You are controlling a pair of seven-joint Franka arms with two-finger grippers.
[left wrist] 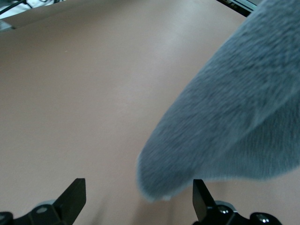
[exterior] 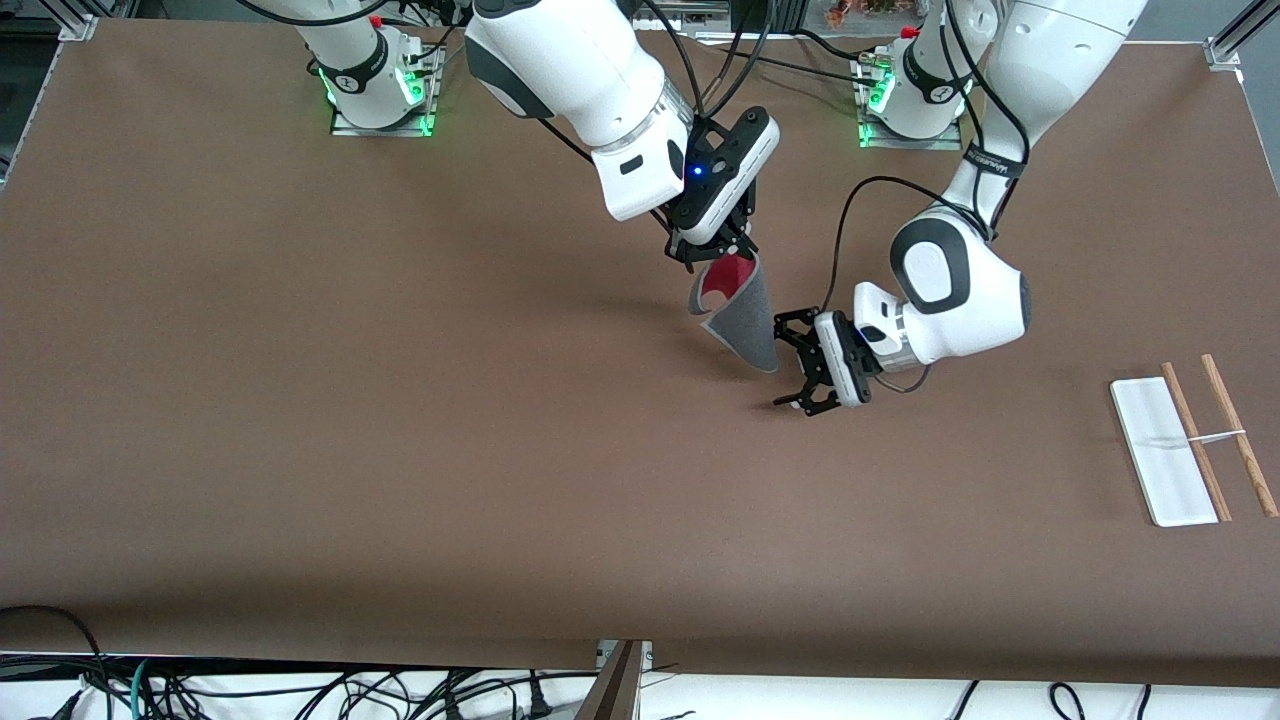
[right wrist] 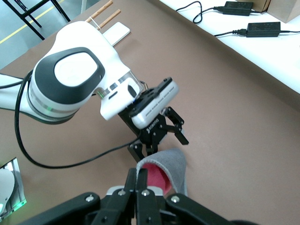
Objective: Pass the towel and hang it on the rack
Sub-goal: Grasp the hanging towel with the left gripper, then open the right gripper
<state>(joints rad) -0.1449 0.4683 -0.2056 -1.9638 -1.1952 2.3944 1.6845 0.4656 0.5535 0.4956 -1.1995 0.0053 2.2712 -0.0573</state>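
Observation:
The dark grey towel point(exterior: 748, 318) hangs in the air over the middle of the table, its red patch point(exterior: 727, 277) showing near the top. My right gripper point(exterior: 712, 248) is shut on its upper edge; in the right wrist view the fingers point(right wrist: 142, 180) pinch the stitched edge of the towel point(right wrist: 174, 164). My left gripper point(exterior: 790, 361) is open beside the towel's lower end. The left wrist view shows the towel point(left wrist: 234, 108) with its tip hanging between the spread fingers of the left gripper point(left wrist: 138, 187), which do not touch it. The rack point(exterior: 1160, 450) lies at the left arm's end.
The rack's two wooden rods point(exterior: 1238, 432) lie beside its white base on the brown table point(exterior: 400, 400). Cables point(exterior: 300, 690) run below the table's front edge. Two power adapters point(right wrist: 262, 28) lie on a white surface past the table edge.

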